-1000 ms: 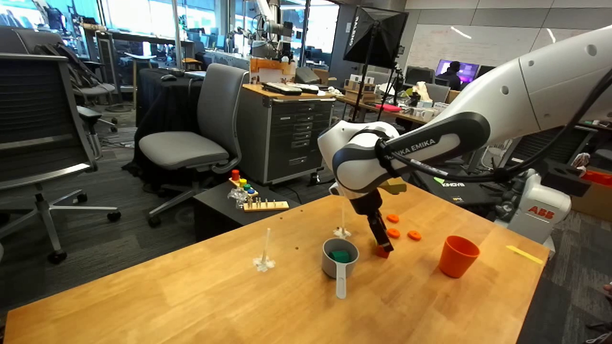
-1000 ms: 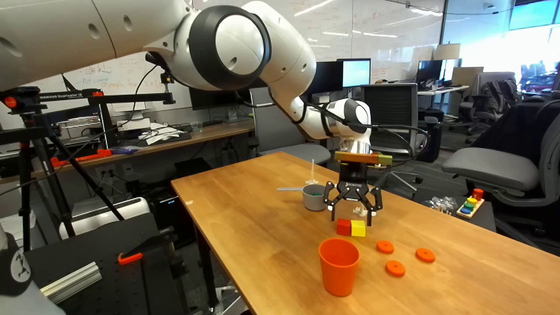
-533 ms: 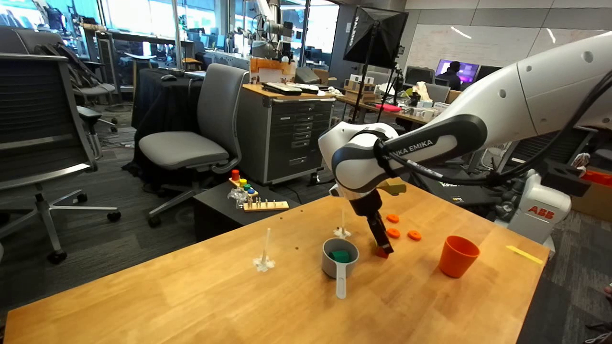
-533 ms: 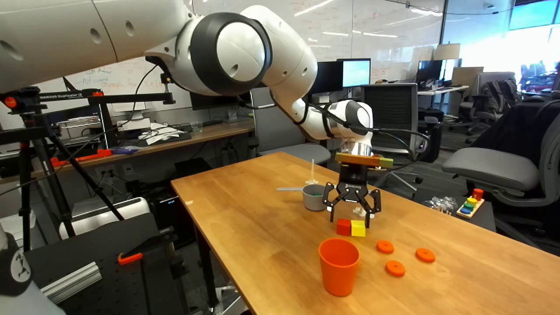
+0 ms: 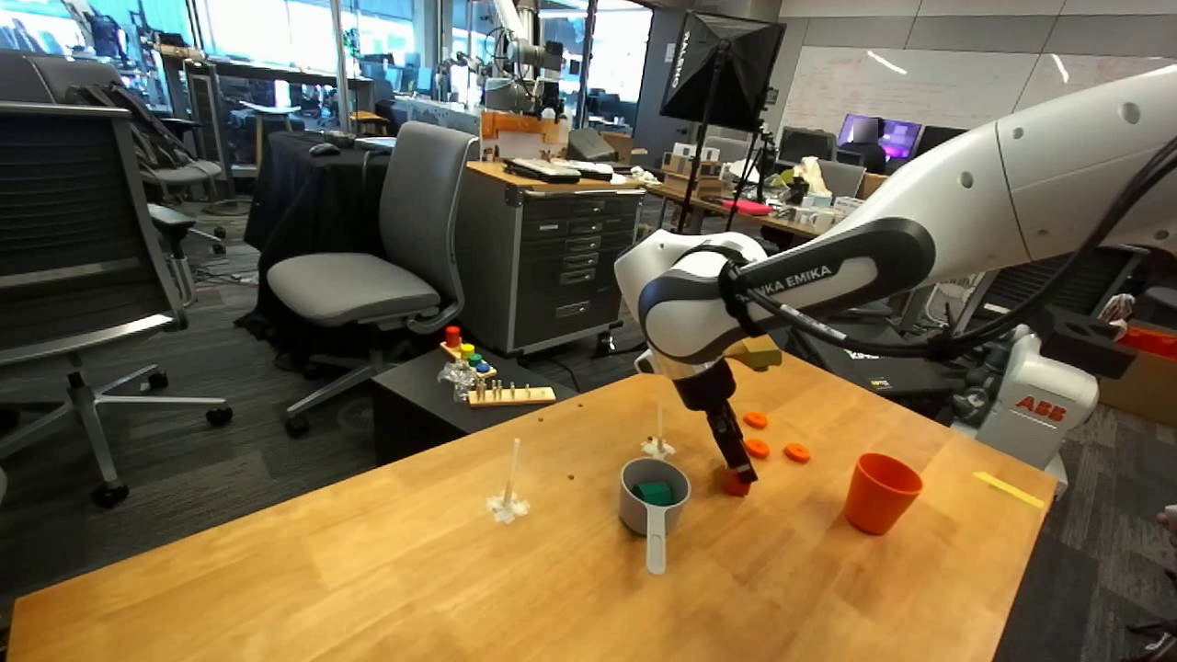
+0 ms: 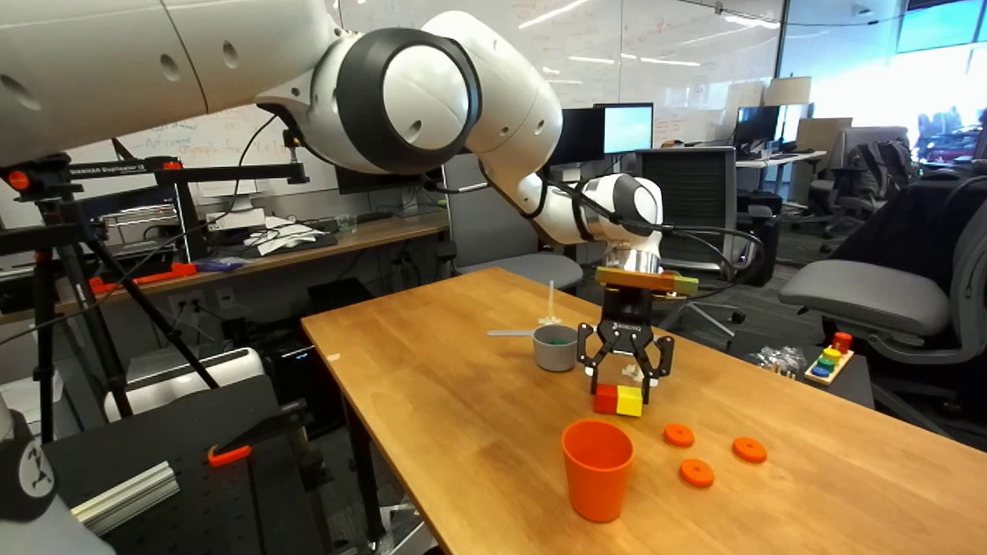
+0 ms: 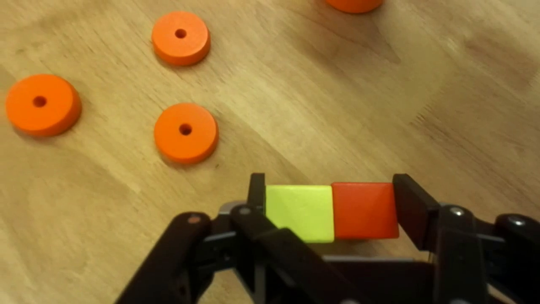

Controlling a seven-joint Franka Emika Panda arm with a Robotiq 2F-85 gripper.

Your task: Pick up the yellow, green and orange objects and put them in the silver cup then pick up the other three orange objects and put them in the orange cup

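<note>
In the wrist view my gripper (image 7: 329, 190) is shut across two blocks side by side, with one finger against each. The yellow block (image 7: 301, 207) touches the left finger; the orange-red block (image 7: 365, 211) touches the right one. Both appear low at the table surface in an exterior view, the gripper (image 6: 620, 396) pointing down over them. A green block (image 5: 655, 494) lies inside the silver cup (image 5: 636, 518), a grey handled one. Three flat orange discs (image 7: 185, 145), the other three orange objects, lie loose nearby. The orange cup (image 6: 597, 482) stands upright beside them.
Two thin upright pegs, a nearer peg (image 5: 511, 473) and a farther peg (image 5: 659, 418), are fixed to the table near the silver cup. The cup's handle (image 5: 656, 547) sticks out over the wood. A yellow tape strip (image 5: 1010, 490) lies near the table's edge.
The jaws have narrowed from wide apart until they meet the outer sides of the yellow and orange-red blocks. The arm has shifted only slightly; the cups and discs stay put.
</note>
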